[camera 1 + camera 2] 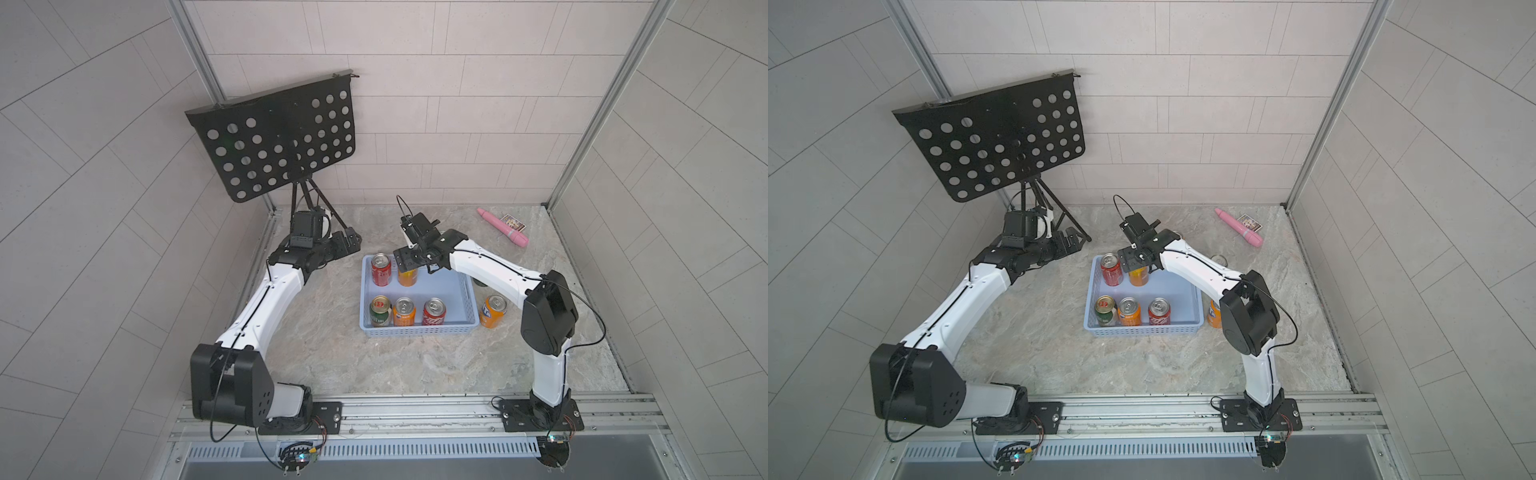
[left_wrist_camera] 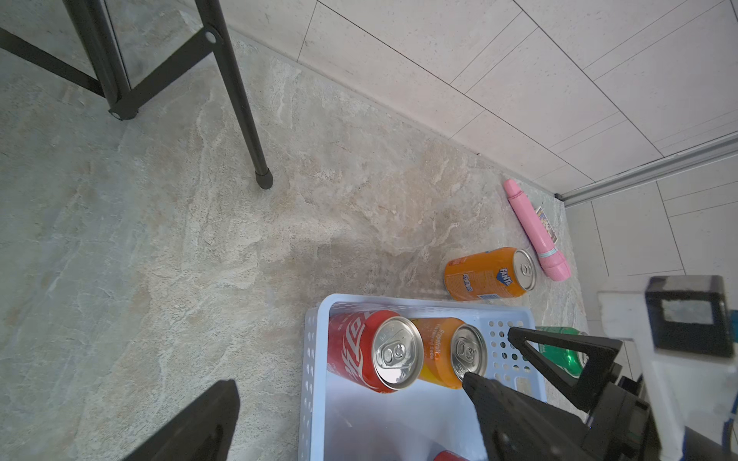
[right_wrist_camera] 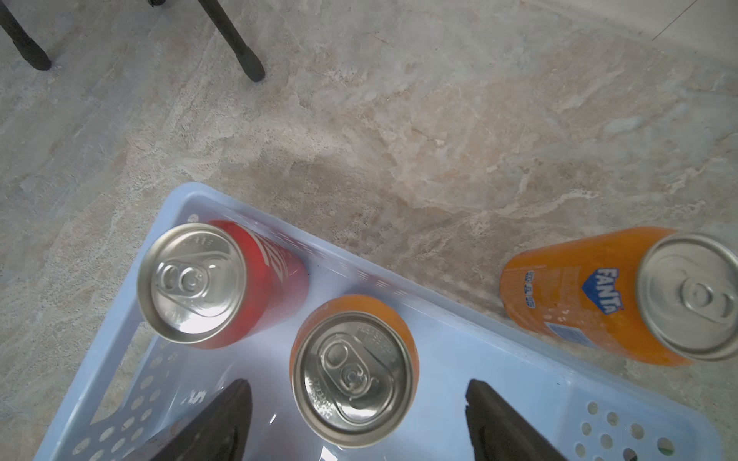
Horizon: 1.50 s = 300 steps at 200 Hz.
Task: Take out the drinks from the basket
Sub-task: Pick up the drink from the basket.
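Note:
The light-blue basket [image 1: 457, 291] holds several upright cans: a red can [image 1: 381, 270] and an orange can [image 1: 407, 277] at its far side, and a green-and-gold can [image 1: 380, 311], an orange can [image 1: 404, 312] and a red can [image 1: 434, 311] along its near side. My right gripper [image 3: 356, 381] hangs open just above the far orange can [image 3: 353, 377], with a finger on each side and apart from it. Left of the basket's far corner, my left gripper [image 2: 351, 379] is open and holds nothing. Outside the basket stand an orange can [image 1: 493, 311], a Fanta can [image 3: 591, 295] and a green can [image 2: 559, 351].
A black perforated music stand [image 1: 274, 141] rises at the back left, its tripod legs [image 2: 239, 99] close to my left gripper. A pink stick [image 1: 503, 227] and a small card [image 1: 514, 223] lie at the back right. Tiled walls close in three sides.

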{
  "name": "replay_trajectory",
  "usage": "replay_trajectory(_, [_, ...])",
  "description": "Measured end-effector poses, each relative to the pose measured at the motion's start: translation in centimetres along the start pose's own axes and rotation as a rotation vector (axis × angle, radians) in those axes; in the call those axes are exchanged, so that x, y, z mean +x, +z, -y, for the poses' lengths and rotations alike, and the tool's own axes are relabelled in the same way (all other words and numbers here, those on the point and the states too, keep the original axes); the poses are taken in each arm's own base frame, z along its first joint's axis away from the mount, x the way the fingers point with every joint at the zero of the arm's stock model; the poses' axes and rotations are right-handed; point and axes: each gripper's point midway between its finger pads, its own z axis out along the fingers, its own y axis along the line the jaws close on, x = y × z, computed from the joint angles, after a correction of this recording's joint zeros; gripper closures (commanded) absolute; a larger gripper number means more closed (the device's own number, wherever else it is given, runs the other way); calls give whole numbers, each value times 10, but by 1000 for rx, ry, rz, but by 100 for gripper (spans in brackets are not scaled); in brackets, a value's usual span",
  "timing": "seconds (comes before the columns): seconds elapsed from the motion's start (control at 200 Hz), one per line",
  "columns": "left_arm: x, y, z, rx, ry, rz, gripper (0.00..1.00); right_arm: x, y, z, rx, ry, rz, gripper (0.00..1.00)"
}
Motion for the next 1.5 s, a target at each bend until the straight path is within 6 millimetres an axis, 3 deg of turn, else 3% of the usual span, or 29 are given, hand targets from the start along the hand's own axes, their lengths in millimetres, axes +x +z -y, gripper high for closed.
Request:
replay_trajectory(0.355, [0,0,0,-1,0,0,0,19,35,-4,33,-11,-94,13])
replay_trajectory(0.841, [0,0,0,0,0,-1,0,29,42,0,61,-11,-129,22])
replay_trajectory(0.976, [1,0,1,5,0,-3,0,33,47,-1,62,-6,-144,29])
replay_trajectory(1.341, [1,0,2,9,-5,-5,0,34,46,-1,65,-5,-149,71])
replay_trajectory(1.501, [1,0,2,14,-12,-7,0,37,44,2,77,-10,-160,81])
